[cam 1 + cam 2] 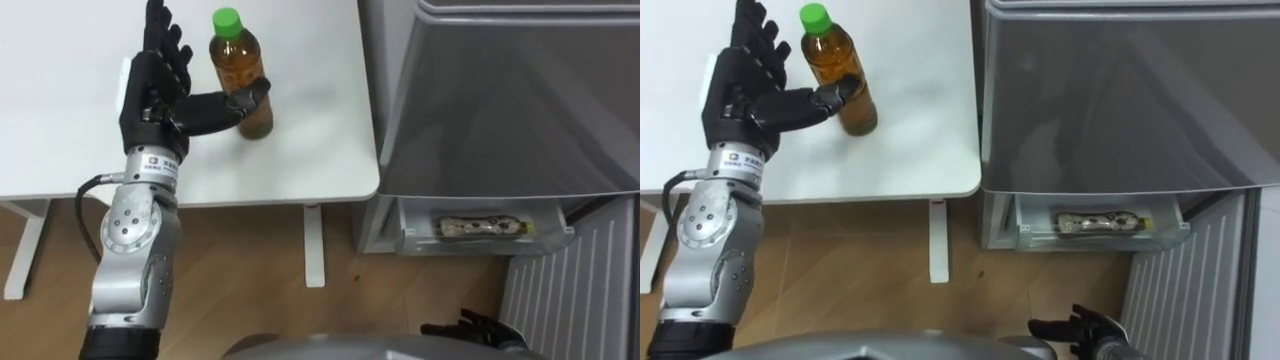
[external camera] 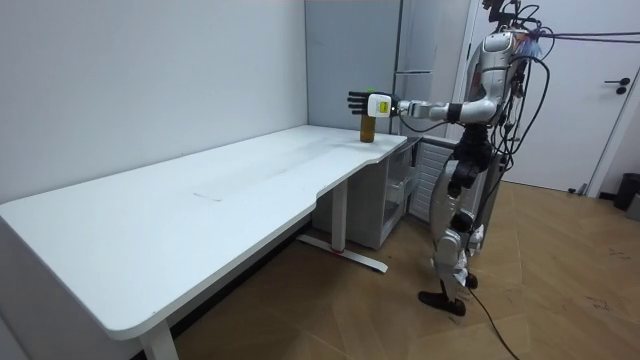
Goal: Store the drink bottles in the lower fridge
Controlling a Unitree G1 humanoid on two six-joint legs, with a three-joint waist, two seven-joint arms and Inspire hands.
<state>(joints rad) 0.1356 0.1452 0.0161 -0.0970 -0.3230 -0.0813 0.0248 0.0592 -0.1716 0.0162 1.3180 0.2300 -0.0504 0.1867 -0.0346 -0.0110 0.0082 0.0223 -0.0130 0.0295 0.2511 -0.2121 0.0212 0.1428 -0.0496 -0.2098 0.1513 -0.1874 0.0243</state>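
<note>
1. White table [image 1: 300, 150]: 1 of. Robot stood at its far end, next to the fridge, per room view. Rounded front-rt corner lay just beside the fridge, w/ a narrow gap between. Long stretch of top ran off to the room view's left.
2. Grey fridge [image 1: 500, 110]: 1 of, on the robot's rt, upper front closed.
3. Wood floor [image 1: 240, 270]: open under the table's front edge, between its white legs.
4. Lower compartment [image 1: 420, 240]: at the fridge's foot, open at the top.
5. Left hand [image 1: 160, 90]: over the table, palm twd the tea bottle, fingers straight and pointing away from the robot. Thumb stretched out sideways, tip against the bottle's front. Not wrapped round it.
6. Drinks: 2 counted. Tea bottle [image 1: 238, 70], green cap [image 1: 227, 18], stood upright on the table, well back from the front and rt edges. Second bottle [image 1: 485, 227] lay on its side in the lower compartment.
7. Right hand [image 1: 1080, 328]: low, near the fridge's foot, fingers loosely spread, holding nothing.
</note>
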